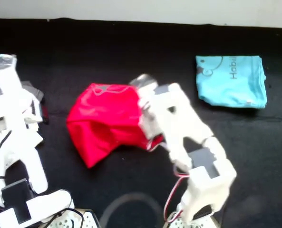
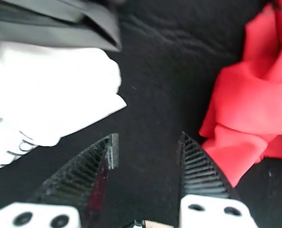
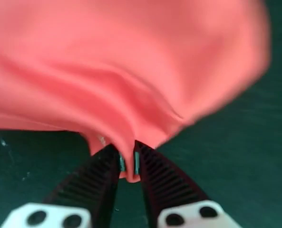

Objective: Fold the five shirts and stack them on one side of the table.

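the right claw [image 3: 127,164] pinched an edge of the red shirt [image 1: 105,121], bunched in the middle of the surface [image 1: 131,47]; the left claw [image 2: 148,152] gaped empty beside it. one blue shirt [image 1: 231,80] lay folded well apart, so most of the folding seemed not yet done

Folded shirt [image 1: 231,80] right of crumpled shirt [image 1: 105,121]

A black cloth [image 1: 107,52], faintly creased, covers the surface from edge to edge. At 12 o'clock in the high view a pale wall strip [image 1: 131,8] borders its far side. Toward 6 o'clock a thin grey ring [image 1: 130,194] lies on the cloth.
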`<action>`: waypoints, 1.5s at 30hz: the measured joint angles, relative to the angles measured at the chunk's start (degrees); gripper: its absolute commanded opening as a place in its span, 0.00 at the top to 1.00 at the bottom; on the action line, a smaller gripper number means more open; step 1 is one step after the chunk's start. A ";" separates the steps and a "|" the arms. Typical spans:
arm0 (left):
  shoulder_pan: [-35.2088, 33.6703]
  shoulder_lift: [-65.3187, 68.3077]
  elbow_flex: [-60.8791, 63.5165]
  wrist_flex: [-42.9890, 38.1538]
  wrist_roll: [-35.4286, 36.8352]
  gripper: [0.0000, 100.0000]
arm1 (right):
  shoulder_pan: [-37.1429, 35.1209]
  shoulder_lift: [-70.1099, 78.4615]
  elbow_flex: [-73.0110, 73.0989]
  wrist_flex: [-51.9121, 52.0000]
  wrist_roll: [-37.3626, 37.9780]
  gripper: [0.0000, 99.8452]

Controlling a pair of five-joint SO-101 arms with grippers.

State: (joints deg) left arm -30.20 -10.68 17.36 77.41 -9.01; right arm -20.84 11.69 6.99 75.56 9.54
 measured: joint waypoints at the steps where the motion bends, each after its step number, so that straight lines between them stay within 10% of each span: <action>1: 0.97 0.00 0.97 0.00 0.00 0.79 | 2.99 -1.76 -2.29 1.32 0.35 0.99; 14: 14.24 0.00 4.57 0.53 0.09 0.79 | 29.89 -10.37 -11.16 3.34 10.29 0.99; 28: 41.14 0.09 5.10 9.67 0.00 0.79 | 36.22 -10.37 -11.52 1.14 12.40 0.99; 45: 38.51 0.18 15.38 -18.73 0.18 0.79 | 33.85 -10.37 -16.18 5.54 12.40 0.99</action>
State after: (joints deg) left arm 8.31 -10.51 32.75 58.68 -8.84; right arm 13.01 1.32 -9.19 81.10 21.93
